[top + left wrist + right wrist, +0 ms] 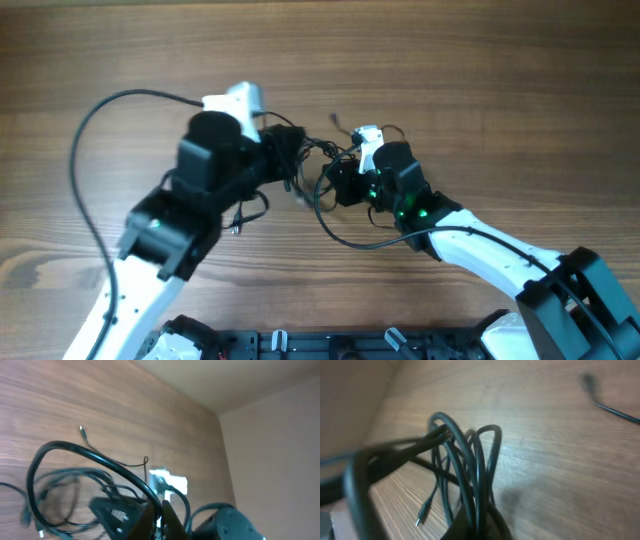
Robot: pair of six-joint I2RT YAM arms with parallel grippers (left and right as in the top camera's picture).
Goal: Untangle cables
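While the left gripper (288, 152) and right gripper (343, 182) each clamp the cables (318, 152), these stretch left-to-right between them at mid-frame.

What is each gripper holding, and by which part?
Both hold the tangled cables. The right gripper pinches several looped strands together; the left gripper clamps strands on the bundle's other side. Where along each wire cannot be told.
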